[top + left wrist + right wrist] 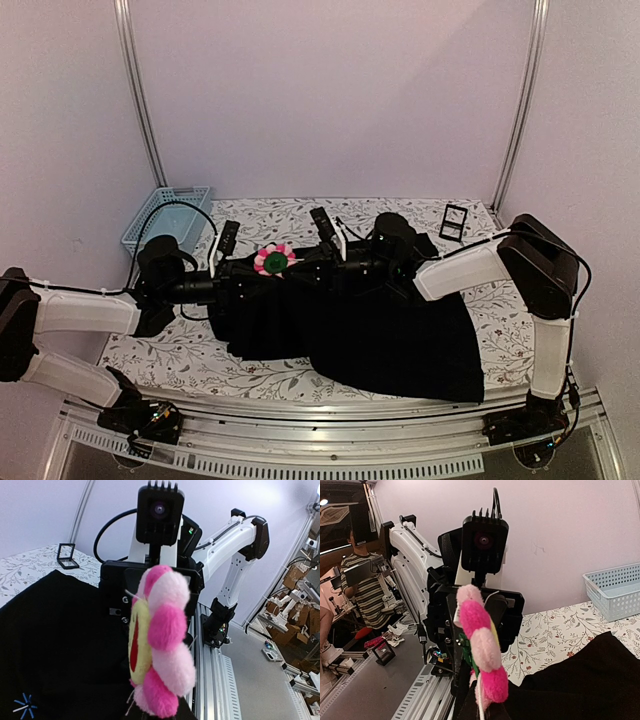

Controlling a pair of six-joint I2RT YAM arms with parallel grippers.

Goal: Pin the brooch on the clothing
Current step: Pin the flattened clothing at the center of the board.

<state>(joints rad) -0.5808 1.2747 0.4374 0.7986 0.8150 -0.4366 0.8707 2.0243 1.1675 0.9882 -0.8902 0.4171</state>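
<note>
As the brooch point(273, 260) sits over the clothing point(400, 340), the right end effector point(303, 266) is closed; the left end effector point(248, 268) cannot be judged.

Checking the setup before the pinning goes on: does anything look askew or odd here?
Yes. The black shirt lies crooked on the table, spread out mostly flat below the brooch. The brooch is held upright in the air rather than lying flat on the fabric.
</note>
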